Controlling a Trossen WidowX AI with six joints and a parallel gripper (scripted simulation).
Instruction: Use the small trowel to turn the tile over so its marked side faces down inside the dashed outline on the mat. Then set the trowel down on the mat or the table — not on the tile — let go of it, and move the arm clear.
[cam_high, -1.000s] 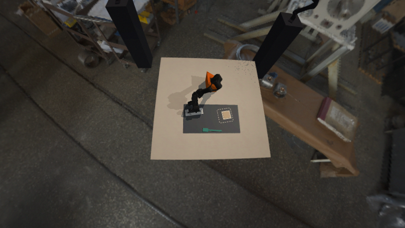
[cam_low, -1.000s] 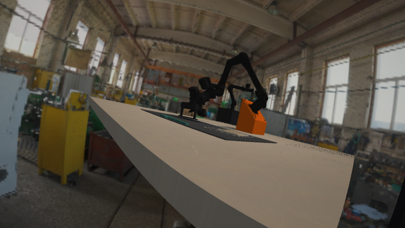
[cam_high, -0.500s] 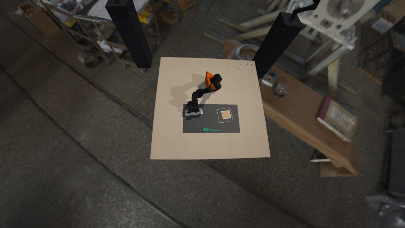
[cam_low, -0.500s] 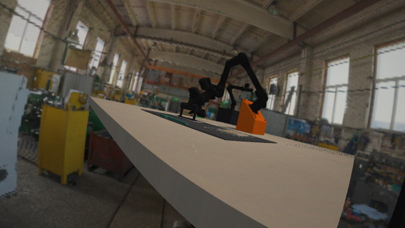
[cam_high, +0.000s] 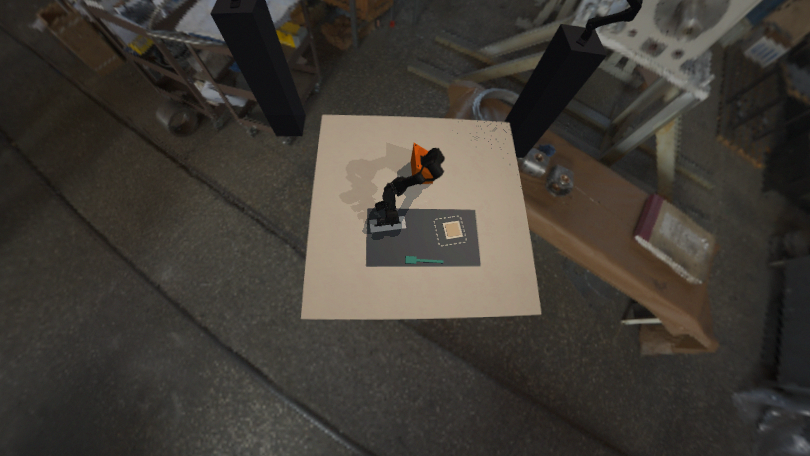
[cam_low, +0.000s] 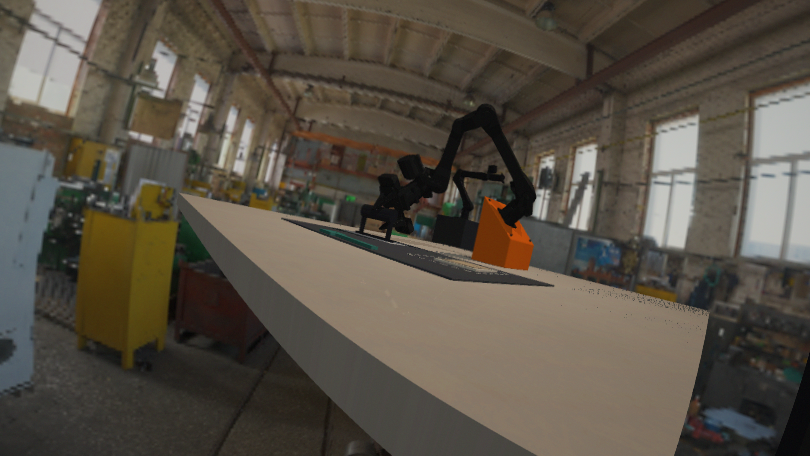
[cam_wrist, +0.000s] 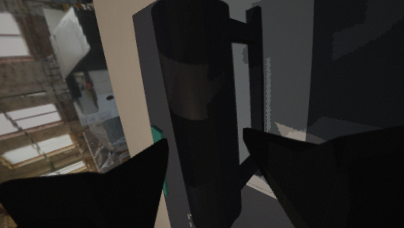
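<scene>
Plainly, find the gripper (cam_high: 387, 218) released: fingers spread apart, grasping nothing. Seen low over the left end of the dark mat (cam_high: 419, 235), above the trowel, a pale grey plate (cam_high: 398, 226) with a black handle, lying at that end. From the wrist view, note the two black fingertips standing apart, with the trowel's dark handle in the gap between them; cannot tell whether touching it.

Look for another tool (cam_high: 423, 260) on the mat near its front edge: green, lying flat, lengthwise along that edge, well apart from the gripper and apart from the tile (cam_high: 452, 229). Glimpsed also as a green sliver (cam_wrist: 157, 135) at the mat's edge in the wrist view, and as a thin green strip (cam_low: 348, 237) from the exterior view.

Find the tile flat inside the dashed outline (cam_high: 435, 231) on the right half of the mat, a tan face with a paler border turned up; too small to tell which side bears the mark.

Behind the mat, see an orange block (cam_low: 501, 240) standing on the tan table (cam_high: 351, 169), with the black arm rising from it and arching over to the mat.

As for writing: only a pale label on a maroon-edged box (cam_high: 671, 235) on the wooden bench beside the table, too blurred to read.
</scene>
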